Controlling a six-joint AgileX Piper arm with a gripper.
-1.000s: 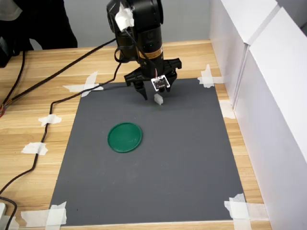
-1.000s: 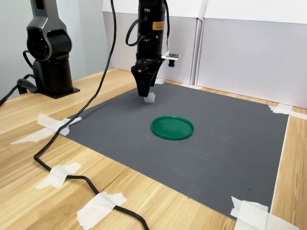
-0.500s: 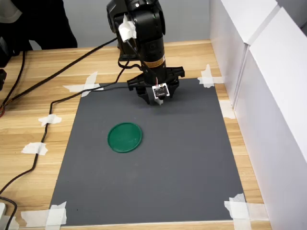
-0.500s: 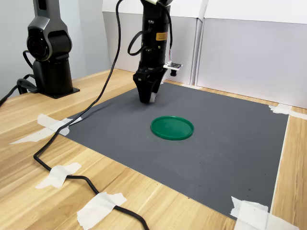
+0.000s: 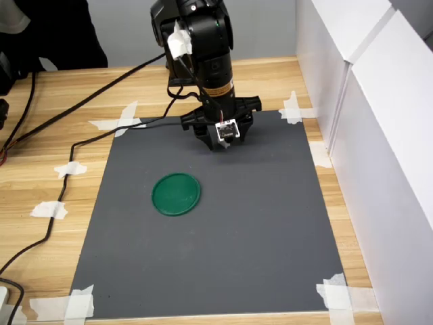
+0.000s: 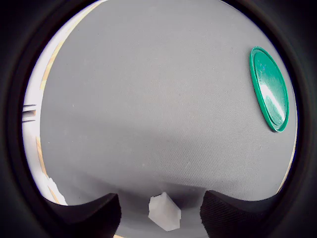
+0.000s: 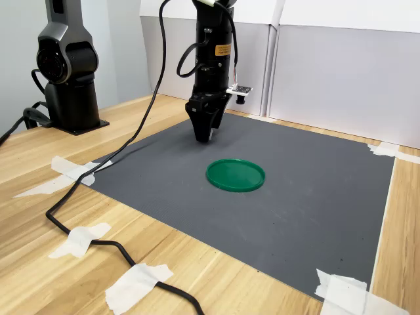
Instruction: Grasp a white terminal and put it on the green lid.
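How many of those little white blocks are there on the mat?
1: the white terminal sits between the fingers of the hand in the wrist view. In both exterior views the hand hides it.

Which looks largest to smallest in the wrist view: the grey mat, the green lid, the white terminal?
1. Grey mat, filling most of the picture.
2. Green lid, seen at a slant.
3. White terminal, smallest though nearest the camera.

The arm (image 5: 203, 47) is a glossy black column of rounded cylindrical segments. A yellow-orange label (image 7: 224, 49) with dark print wraps its lower segment, and a white plastic clip (image 5: 178, 42) sits on its upper part. Thin black cables (image 7: 186, 59) loop along its side. A small square white-edged camera module (image 5: 226, 128) is bracketed beside the tapering black gripper (image 7: 204, 133).
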